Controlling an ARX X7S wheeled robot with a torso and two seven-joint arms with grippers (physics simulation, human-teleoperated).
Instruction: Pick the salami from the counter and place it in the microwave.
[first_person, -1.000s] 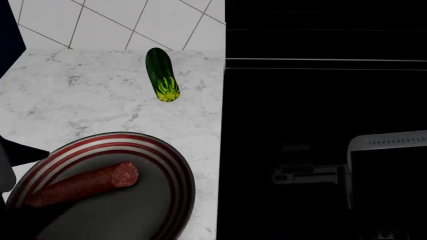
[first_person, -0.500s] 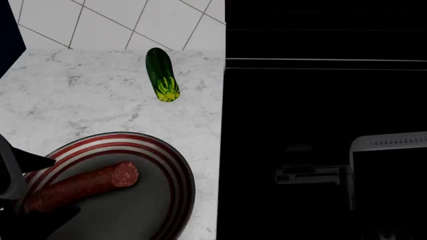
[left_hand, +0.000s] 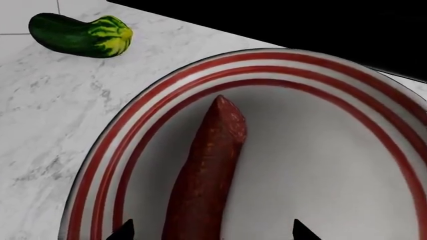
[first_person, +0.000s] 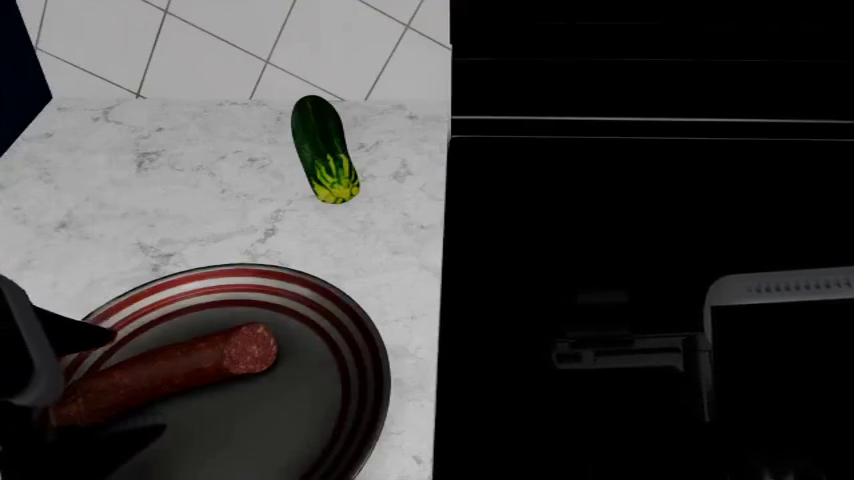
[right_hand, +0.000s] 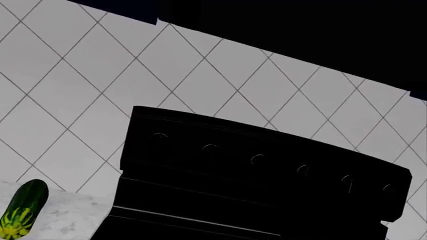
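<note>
1. Since the earlier head views the left hand (first_person: 60, 385) has come further in over the near-left rim of the plate (first_person: 350, 330); its dark shape covers no more of the salami's near end than before. Salami, plate and cucumber have not shifted.
2. The salami (first_person: 167, 368) lies on the red-and-white striped plate, not directly on the bench (first_person: 174, 190). Its pink speckled cut end points toward the plate's middle; the other end runs toward the near-left rim under the hand.
3. In the left wrist view the salami (left_hand: 208, 175) runs lengthwise away from the camera, its lower end passing between the two dark fingertips (left_hand: 123, 231) that show at the frame's bottom edge.
4. Left hand state: spread apart, one fingertip on either side of the salami, with a gap between each fingertip and the sausage. Not gripping it.
5. Whether the fingertips touch the plate's surface cannot be told.
6. The cucumber (first_person: 324, 150) lies on the bench well beyond the plate, near the tiled wall (first_person: 240, 40), yellow end toward the plate; apart from both plate and hand.
7. Right hand: seen at the lower right of the head view, over the dark stove. The right wrist camera shows the tiled wall, a black appliance (right_hand: 260, 175) with a row of round knobs, and most of the cucumber (right_hand: 23, 207).
</note>
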